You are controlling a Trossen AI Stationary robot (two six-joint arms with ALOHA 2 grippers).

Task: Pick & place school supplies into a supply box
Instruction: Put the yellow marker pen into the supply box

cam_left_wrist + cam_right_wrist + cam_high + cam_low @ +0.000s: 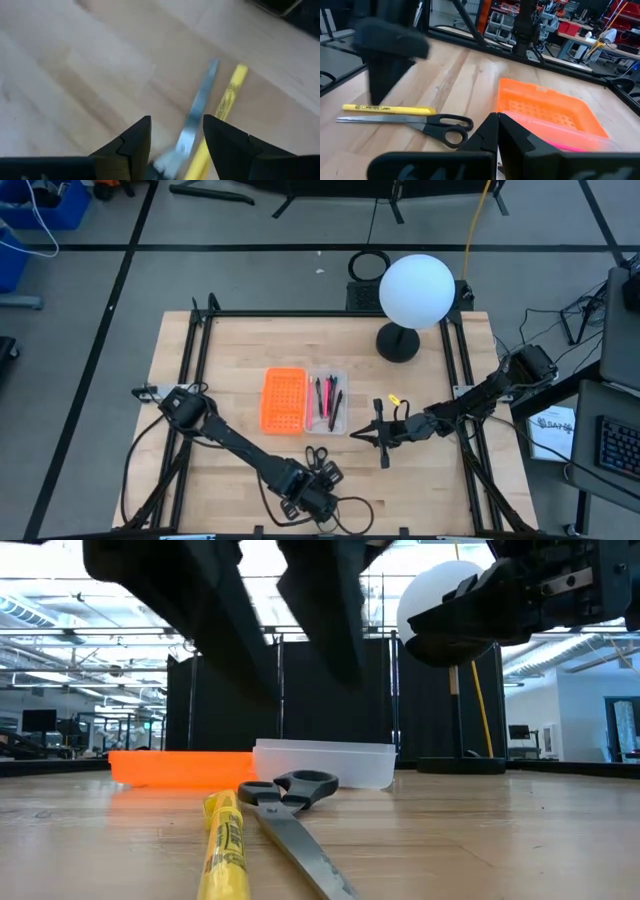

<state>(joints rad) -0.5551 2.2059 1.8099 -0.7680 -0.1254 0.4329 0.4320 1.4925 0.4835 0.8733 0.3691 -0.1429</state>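
The left gripper (318, 498) is seen at the lower centre of the overhead frame, its fingers (135, 142) partly open and nothing held between them. Directly under the gap lie the scissors (285, 802) and, touching alongside them, a yellow pen (224, 840), both flat on the wooden table (230, 350) and not yet in the box. In the table-level frame the scissors are shown at lower centre, black handles toward the box, blades running toward the camera.

The scissors are judged stiff, fairly light and smooth on the blades, so a grip across bare metal may well slip. A hold near the pivot, or across the thicker handle end, appears the safer choice. The pen is judged light and round, likely to roll if nudged; because the two lie against each other, care would be needed to take one without dragging the other.

Farther up the overhead frame, at centre, the clear box (328, 402) is seen with several pens (325, 395) already laid inside, and the orange perforated tray (283, 399) sits just beside it on its left.

The right gripper (381, 438) is held to the right of the box, above the table, its fingers pressed together on nothing. A white globe lamp (416, 290) stands in the upper right.
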